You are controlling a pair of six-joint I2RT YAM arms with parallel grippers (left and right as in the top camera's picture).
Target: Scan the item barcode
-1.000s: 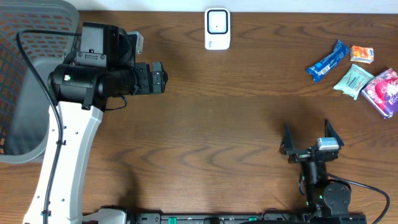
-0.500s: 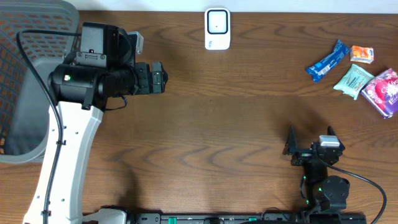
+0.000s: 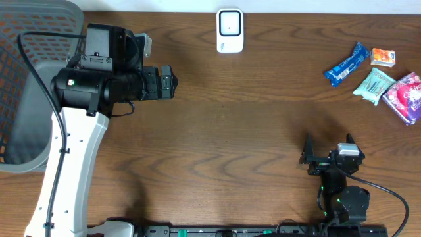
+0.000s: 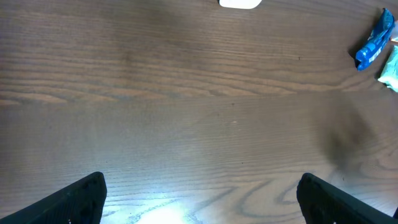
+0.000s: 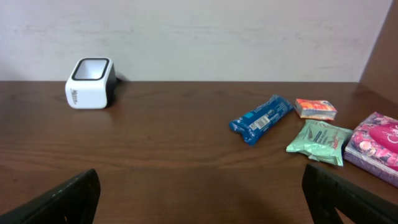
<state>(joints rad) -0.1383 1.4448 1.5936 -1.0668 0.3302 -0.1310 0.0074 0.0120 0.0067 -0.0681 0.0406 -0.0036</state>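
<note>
Nearest the front edge of the dark wooden table [image 3: 230,131], the right claw [image 3: 327,143] sits low with its two fingers spread wide and nothing between them. Farther in and to the left, the left claw [image 3: 168,82] hangs over bare wood, pointing toward the middle of the table, its fingers likewise parted and empty; beside that arm a grey basket [image 3: 33,118] fills the table's left end. Toward the far right corner lie four small goods close together: a long blue wrapper [image 3: 346,64] with white print, set on a slant; a little orange packet [image 3: 383,57] just beyond it; a pale green pack [image 3: 374,85] with dark lettering; and a pink pack [image 3: 406,97] with a patterned face at the table's right edge. At the far edge, near the middle and well apart from the goods, stands the scanner [image 3: 229,30], a small white box with a dark-rimmed window on its upper face.
</note>
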